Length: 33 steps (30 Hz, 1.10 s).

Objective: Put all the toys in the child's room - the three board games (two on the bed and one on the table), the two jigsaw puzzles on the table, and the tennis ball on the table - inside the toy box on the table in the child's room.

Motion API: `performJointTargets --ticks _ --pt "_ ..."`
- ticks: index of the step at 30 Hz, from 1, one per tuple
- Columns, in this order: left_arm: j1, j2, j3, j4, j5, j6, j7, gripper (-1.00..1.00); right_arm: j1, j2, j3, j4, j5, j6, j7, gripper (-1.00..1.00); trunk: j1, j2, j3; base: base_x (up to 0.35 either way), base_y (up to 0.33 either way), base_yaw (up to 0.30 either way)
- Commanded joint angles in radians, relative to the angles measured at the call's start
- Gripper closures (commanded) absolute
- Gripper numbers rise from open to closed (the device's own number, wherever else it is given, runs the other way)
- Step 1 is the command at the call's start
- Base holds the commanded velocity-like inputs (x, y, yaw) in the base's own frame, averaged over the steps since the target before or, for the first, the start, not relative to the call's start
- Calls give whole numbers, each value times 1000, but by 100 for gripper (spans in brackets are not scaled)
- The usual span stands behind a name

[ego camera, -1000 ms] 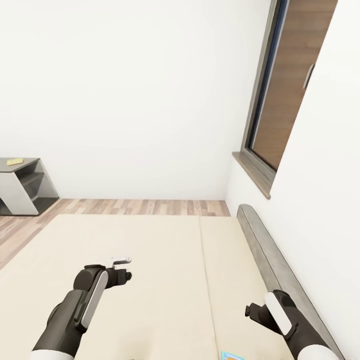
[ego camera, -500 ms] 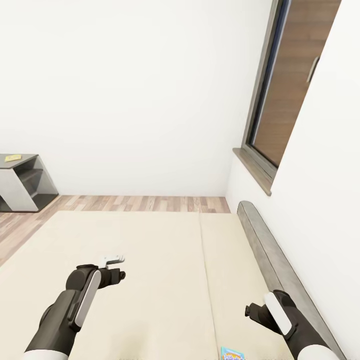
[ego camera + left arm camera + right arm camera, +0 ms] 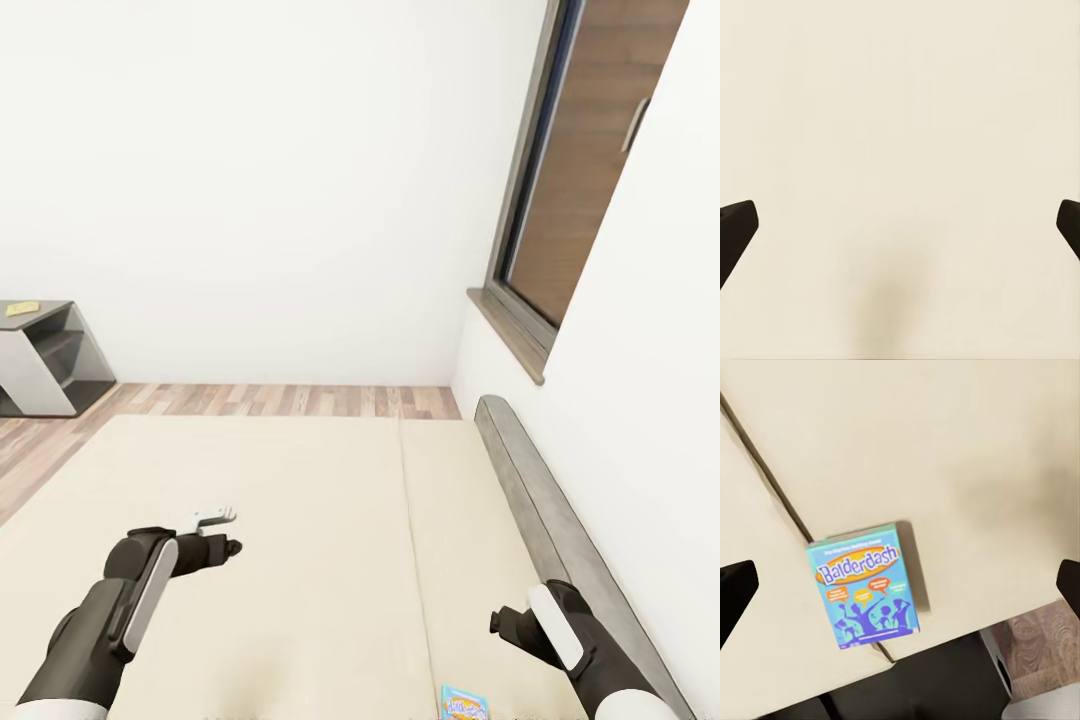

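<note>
At far left of the head view, a grey side table (image 3: 40, 355) stands on the wood floor (image 3: 290, 400) with a small yellow item (image 3: 22, 309) on top. Lower left, the left gripper (image 3: 215, 525) hangs over the cream bed (image 3: 300, 560) — its 2 fingertips (image 3: 736, 229) sit at opposite edges of the wrist view, spread wide, grasping nothing. At bottom centre-right, a blue Balderdash board game (image 3: 864, 587) lies flat on the bed by its edge. Lower right, the right gripper (image 3: 900, 585) is likewise released, hovering above that box. A grey headboard (image 3: 550, 530) runs along the right wall below the window (image 3: 570, 170).
</note>
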Motion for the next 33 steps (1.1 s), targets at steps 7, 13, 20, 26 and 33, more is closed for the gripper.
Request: performJointTargets --ticks 7,13,20,26,33 --pt "-3 86 23 -3 4 7 -135 -100 -1 0 0 -1 -11 15 -9 -100 1 -2 -14 0 0 0" --pt "-2 110 63 -10 5 6 -157 -100 -1 0 0 -1 -11 18 -9 -100 1 -2 -24 0 0 0" --pt "-2 120 81 -27 7 8 -163 -100 -1 0 0 -1 -11 19 -9 -100 1 -2 -35 0 0 0" --pt "-1 122 82 -66 8 14 -186 -100 -1 0 0 -1 -11 20 -9 -100 1 -2 -45 0 0 0" --pt "0 148 107 -103 7 23 -455 -100 -1 0 -1 -1 -11 20 -8 -100 1 -2 -56 0 0 0"
